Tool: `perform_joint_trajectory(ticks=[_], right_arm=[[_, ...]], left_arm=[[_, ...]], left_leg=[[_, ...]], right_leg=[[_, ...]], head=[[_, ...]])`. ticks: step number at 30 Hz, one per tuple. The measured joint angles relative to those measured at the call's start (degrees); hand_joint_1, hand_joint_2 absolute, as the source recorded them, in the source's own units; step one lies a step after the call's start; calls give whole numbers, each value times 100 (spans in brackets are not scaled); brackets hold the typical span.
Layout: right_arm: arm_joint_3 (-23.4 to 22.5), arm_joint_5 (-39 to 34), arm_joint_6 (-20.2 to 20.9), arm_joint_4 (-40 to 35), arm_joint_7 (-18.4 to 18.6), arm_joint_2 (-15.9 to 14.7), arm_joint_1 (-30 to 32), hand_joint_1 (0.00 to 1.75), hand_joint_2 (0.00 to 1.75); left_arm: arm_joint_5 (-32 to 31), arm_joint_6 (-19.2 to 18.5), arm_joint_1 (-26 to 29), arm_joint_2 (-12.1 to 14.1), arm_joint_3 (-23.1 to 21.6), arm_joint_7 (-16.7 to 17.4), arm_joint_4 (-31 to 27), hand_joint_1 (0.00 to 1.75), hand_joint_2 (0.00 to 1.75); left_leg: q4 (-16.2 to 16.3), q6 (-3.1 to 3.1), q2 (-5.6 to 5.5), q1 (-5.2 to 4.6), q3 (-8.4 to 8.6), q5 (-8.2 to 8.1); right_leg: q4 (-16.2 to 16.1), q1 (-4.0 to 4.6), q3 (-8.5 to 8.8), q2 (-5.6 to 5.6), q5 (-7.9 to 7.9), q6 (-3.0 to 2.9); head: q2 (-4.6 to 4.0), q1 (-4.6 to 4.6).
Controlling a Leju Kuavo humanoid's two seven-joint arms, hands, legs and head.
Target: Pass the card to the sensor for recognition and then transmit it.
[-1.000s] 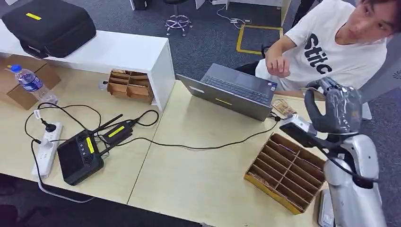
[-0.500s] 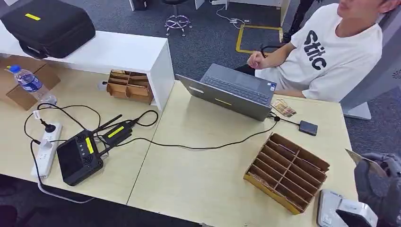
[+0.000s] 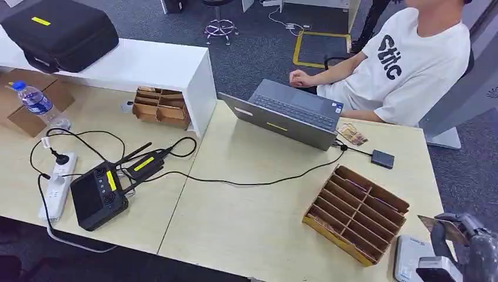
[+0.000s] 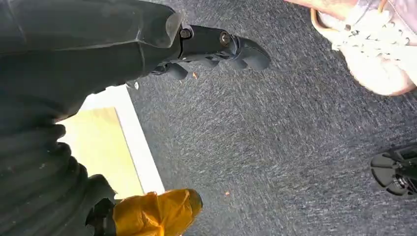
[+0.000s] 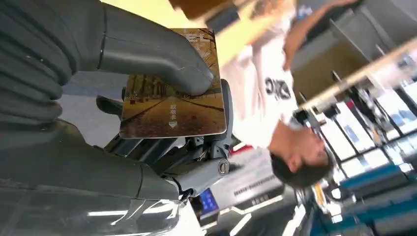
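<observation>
Here, right hand (image 5: 162,123) gripping the card (image 5: 172,105), thumb pressed on its face, fingers (image 5: 162,147) behind. Card printed with an amber tree-lined road, small white characters and a white arrow; corners rounded. Held low past the bench's (image 3: 258,223) near right corner, just beside the grey sensor (image 3: 411,258) and the cardboard sorter (image 3: 358,211). Left hand (image 4: 216,46) held nothing, fingers stretched out over grey carpet (image 4: 275,147).

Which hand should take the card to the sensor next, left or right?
Right. The right hand already pinches the card, at the table's right end near the grey device. The left hand holds nothing and hangs over the carpet.
</observation>
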Motion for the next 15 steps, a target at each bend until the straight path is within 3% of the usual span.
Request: perform_joint_trajectory(ticks=[9,15], right_arm=[[282,352,448,735,597,-549,-9,175,175],[457,356,472,1023,647,-763,-25,175,175]], left_arm=[[-68,-13,0,72,42,-2,0,0,175],[-79,-13,0,103,61,-2,0,0,175]], left_leg=[[0,0,-1,-1,0,0],[0,0,0,-1,0,0]], right_leg=[[0,-1,3,-1,0,0],[0,0,2,-1,0,0]], head=[[0,2],[0,0]])
